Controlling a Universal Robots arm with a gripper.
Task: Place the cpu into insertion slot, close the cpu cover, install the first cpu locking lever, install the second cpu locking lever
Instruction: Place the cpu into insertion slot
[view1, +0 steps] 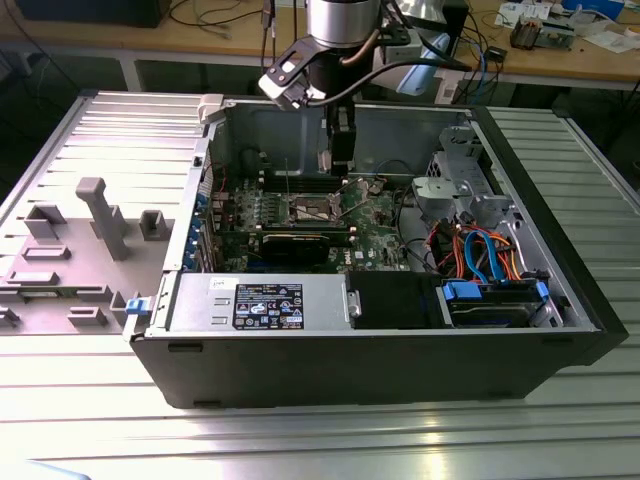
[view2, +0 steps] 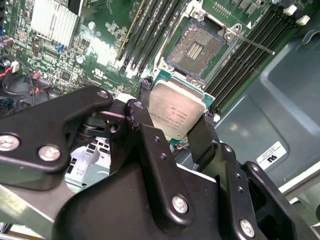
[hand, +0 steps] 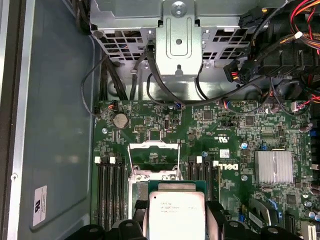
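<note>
The gripper (view2: 175, 129) clamps the cpu (view2: 177, 111) above the insertion slot (view2: 197, 47).

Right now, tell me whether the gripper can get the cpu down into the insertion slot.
Probably yes. The gripper is shut on the cpu close to the insertion slot, whose contacts lie bare, and nothing stands between them.
</note>
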